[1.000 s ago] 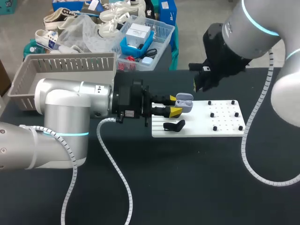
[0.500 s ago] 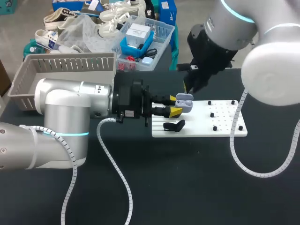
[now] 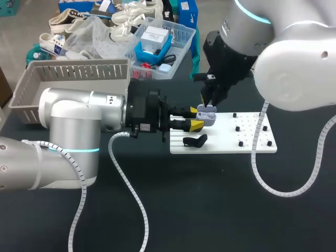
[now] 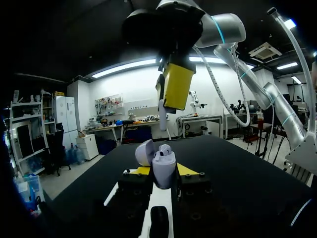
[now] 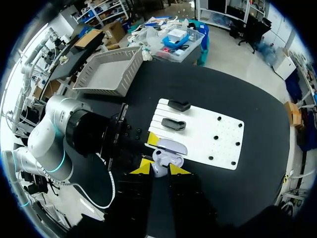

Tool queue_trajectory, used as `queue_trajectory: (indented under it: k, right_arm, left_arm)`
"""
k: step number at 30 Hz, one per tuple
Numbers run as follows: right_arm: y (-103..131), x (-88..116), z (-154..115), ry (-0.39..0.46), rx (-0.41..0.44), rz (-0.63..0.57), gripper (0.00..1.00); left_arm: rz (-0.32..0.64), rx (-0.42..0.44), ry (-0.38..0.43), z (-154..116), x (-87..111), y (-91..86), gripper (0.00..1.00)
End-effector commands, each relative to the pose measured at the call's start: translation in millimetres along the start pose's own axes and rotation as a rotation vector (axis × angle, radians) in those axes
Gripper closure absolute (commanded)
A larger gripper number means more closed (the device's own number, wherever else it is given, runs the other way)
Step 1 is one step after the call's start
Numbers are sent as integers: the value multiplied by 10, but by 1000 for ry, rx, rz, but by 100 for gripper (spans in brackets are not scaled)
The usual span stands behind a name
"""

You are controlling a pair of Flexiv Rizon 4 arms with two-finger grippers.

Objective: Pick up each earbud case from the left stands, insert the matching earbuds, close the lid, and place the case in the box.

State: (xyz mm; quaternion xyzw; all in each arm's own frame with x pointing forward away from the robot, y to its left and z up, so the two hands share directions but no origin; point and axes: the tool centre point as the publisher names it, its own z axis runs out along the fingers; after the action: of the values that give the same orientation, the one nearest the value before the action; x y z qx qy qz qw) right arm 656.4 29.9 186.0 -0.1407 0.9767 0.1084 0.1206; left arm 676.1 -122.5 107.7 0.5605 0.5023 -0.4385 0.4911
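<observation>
Case [image 3: 206, 114], lid open, pinched by left gripper [image 3: 196, 118] at board's [image 3: 247, 142] left edge; right gripper [image 5: 159, 169] pinches earbud [image 4: 162, 114] just above.

Bright, even light from overhead; soft highlights on the white left arm [image 3: 68, 113]; matte black table [image 3: 210, 210]

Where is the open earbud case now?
Head view, near the middle: the earbud case is in the left gripper over the left end of the white board, under the right gripper holding an earbud.
</observation>
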Motion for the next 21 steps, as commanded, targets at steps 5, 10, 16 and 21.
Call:
queue_trajectory:
  k: [5,10,16,21]
  right_arm:
    - [-3,1,-4,1,-1,0,100]
    - [11,6,10,18,-9,-18,100]
    - [23,11,-8,15,6,-24,100]
    - [22,26,35,34,18,-23,100]
  left_arm:
    - [1,-7,1,5,0,-14,100]
    - [1,-7,1,5,0,-14,100]
    - [1,-7,1,5,0,-14,100]
    - [1,-7,1,5,0,-14,100]
